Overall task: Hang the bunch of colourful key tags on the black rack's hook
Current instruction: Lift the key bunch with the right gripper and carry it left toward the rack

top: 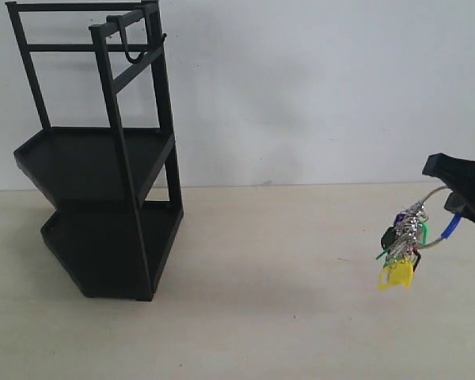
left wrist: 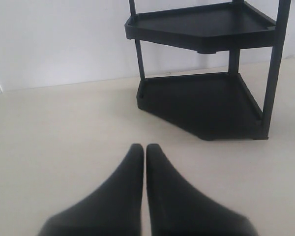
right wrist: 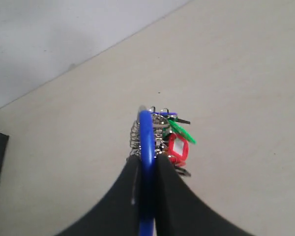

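Exterior view: beige table (top: 285,324), white wall (top: 324,87); right gripper (right wrist: 147,161) grasps key tag bunch (top: 401,241); left gripper (left wrist: 145,150) clenched.

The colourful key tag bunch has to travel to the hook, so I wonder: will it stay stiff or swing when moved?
Probably floppy: the colourful key tag bunch dangles loosely below the right end effector, so it will likely swing. The wire loop seems stiffer, holding its curve.
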Motion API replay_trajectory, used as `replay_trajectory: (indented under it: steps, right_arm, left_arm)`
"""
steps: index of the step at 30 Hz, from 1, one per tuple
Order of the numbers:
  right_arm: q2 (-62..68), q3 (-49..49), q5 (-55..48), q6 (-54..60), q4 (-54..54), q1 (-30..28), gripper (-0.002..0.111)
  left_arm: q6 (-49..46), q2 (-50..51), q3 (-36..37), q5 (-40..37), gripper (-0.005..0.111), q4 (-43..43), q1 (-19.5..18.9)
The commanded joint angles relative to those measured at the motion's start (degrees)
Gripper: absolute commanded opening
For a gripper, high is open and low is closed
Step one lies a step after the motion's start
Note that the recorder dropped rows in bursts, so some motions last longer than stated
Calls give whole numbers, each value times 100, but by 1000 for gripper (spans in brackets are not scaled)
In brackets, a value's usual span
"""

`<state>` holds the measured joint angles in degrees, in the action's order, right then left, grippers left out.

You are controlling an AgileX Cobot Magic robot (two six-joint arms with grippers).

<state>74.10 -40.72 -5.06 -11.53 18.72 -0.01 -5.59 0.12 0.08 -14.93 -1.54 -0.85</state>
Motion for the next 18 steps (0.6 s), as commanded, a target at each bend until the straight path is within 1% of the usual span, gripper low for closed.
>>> replay_trajectory:
  steps: [1, 5, 11, 14, 16, 18]
  right_arm:
    - [-673, 0, -293, 832, -9, 71, 0]
    - [-1315, 0, -499, 1421, 15, 287, 0]
    - [-2114, 0, -434, 1892, 15, 952, 0]
    - [-2298, 0, -255, 1844, 77, 1044, 0]
    - [-2308, 0, -316, 1596, 456, 1080, 0]
    - [-2308, 0, -437, 2025, 420, 1230, 0]
  left_arm:
    - [4, -12, -8, 32, 4, 20, 7]
    - [4, -12, -8, 32, 4, 20, 7]
    - [4, -12, -8, 32, 4, 20, 7]
    - [4, -12, -8, 32, 4, 20, 7]
    - [4, -12, -8, 32, 4, 20, 7]
    - [4, -12, -8, 32, 4, 20, 7]
